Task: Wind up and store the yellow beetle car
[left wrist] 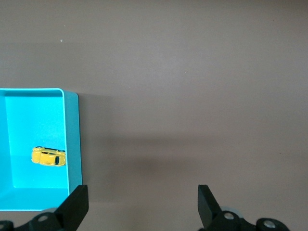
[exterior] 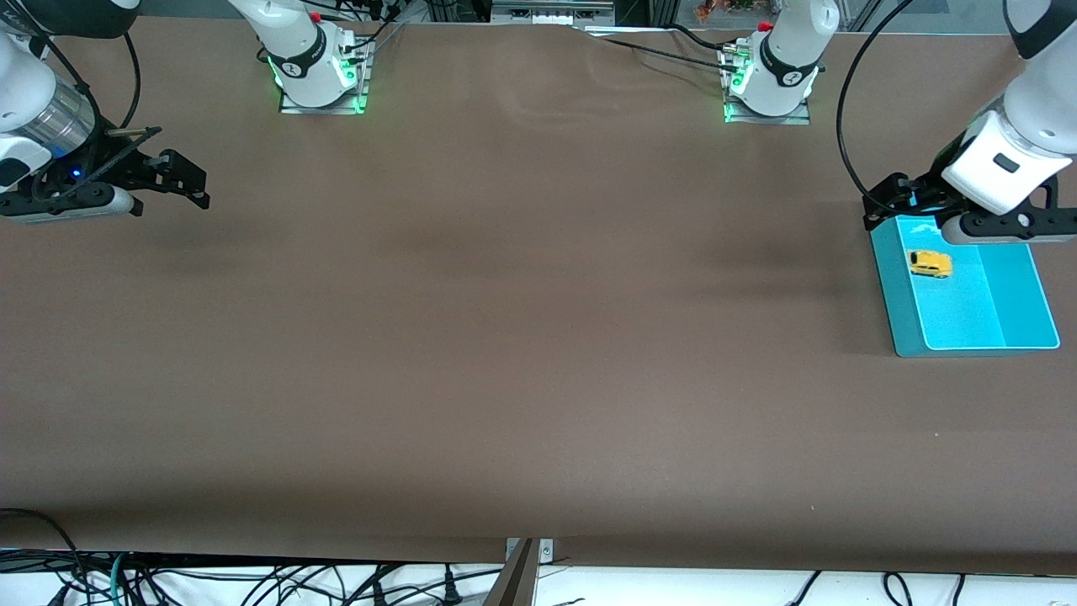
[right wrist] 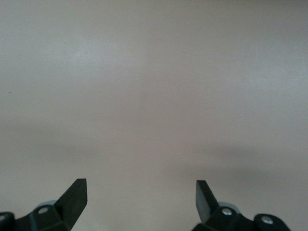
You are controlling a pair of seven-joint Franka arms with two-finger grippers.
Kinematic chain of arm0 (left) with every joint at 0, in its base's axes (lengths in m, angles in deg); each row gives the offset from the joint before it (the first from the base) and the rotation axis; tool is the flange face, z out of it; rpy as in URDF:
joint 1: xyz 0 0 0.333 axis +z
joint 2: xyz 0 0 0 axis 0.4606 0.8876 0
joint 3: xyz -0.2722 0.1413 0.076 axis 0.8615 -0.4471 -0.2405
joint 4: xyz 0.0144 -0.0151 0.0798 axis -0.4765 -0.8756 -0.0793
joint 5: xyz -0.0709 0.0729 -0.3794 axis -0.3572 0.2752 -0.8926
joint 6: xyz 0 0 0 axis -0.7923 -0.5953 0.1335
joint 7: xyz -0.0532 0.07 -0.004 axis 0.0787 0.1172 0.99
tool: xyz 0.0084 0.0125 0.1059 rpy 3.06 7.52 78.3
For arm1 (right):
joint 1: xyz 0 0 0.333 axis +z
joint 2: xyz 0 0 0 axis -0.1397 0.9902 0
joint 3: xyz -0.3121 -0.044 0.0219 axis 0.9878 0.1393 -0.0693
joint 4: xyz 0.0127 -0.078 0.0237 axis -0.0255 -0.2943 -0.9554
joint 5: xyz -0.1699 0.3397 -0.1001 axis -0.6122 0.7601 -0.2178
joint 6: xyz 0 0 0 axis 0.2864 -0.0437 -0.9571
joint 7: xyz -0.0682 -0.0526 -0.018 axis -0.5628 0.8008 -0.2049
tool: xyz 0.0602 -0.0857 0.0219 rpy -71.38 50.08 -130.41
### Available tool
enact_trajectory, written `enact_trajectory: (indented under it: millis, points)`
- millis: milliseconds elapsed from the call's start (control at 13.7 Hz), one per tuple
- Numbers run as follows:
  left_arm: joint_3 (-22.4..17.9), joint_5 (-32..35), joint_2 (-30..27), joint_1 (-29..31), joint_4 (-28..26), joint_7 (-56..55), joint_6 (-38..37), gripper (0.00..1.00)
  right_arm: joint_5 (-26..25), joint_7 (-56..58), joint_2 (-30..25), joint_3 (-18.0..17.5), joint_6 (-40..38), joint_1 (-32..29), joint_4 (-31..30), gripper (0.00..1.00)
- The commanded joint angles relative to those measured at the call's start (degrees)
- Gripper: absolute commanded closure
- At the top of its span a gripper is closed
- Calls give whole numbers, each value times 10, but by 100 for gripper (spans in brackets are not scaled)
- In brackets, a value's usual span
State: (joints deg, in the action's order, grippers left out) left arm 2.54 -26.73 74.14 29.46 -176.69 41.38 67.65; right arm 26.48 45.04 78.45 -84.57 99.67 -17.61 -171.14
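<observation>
The yellow beetle car point(exterior: 930, 263) lies inside a teal tray point(exterior: 892, 286) at the left arm's end of the table, in the part of the tray farther from the front camera. It also shows in the left wrist view point(left wrist: 48, 156), close to the tray's wall point(left wrist: 72, 139). My left gripper point(exterior: 888, 202) is open and empty, up over the tray's farther corner, apart from the car; in its wrist view point(left wrist: 142, 202) mostly bare table lies between the fingers. My right gripper point(exterior: 192, 181) is open and empty, waiting over the right arm's end of the table point(right wrist: 141, 197).
The brown table top point(exterior: 522, 337) spreads between the two arms. The arm bases point(exterior: 320, 76) point(exterior: 770, 84) stand along the edge farthest from the front camera. Cables hang below the table's near edge point(exterior: 252, 581).
</observation>
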Motion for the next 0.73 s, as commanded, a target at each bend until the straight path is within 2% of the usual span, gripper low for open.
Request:
enact_trajectory:
  millis: [0, 291, 655]
  points:
    - [-11, -14, -16, -2, -13, 11, 4, 0, -6, 6, -7, 0, -8, 1, 6, 0]
    - [-11, -20, 9, 10, 23, 11, -28, 0, -5, 5, -8, 0, -9, 2, 7, 0]
    - [-10, -35, 11, 9, 23, 10, -28, 0, -11, 5, -8, 0, -11, 2, 7, 0]
